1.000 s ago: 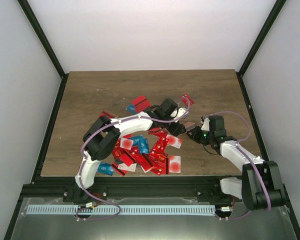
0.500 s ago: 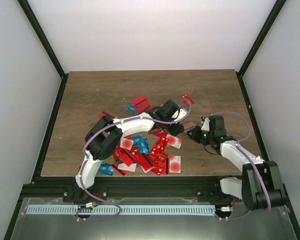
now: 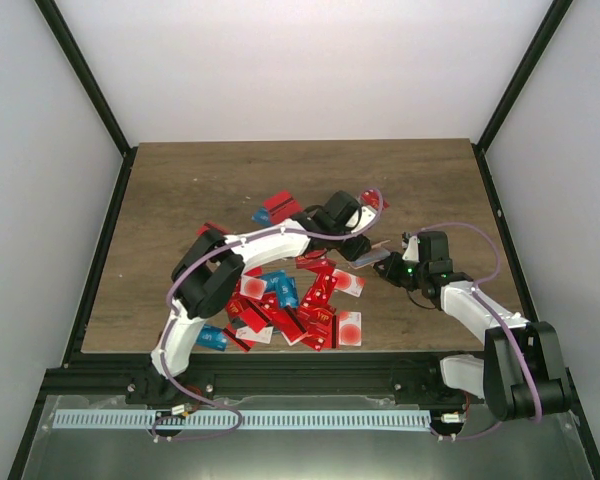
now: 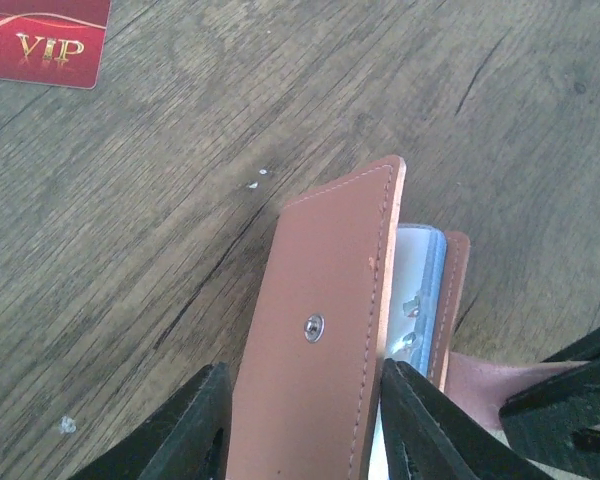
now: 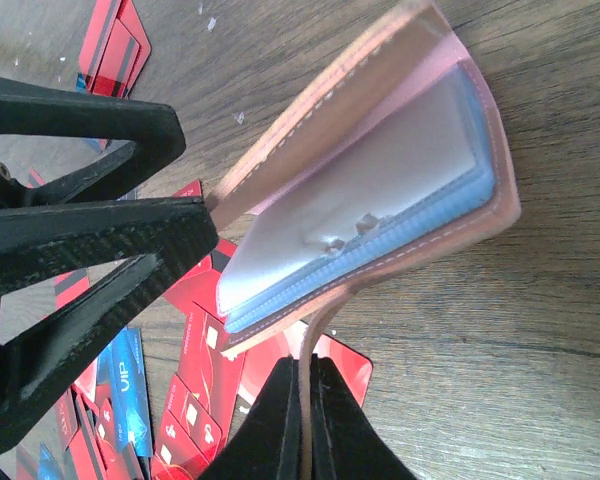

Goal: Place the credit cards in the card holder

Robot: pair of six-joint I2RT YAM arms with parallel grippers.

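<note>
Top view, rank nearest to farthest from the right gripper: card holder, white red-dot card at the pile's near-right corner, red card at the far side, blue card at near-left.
1. card holder: held by the right gripper, on its left.
2. white red-dot card: nearer the arm bases, slightly left.
3. red card: far side, well left.
4. blue card: near-left, farthest out.

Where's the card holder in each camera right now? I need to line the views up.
Top external: the card holder sits right of centre, between the left gripper and the right gripper.
Left wrist: lower centre, its brown snap-button flap facing the camera.
Right wrist: upper right, open, blue-edged sleeves showing.
Shared landmark: the red cards scattered nearby.
</note>
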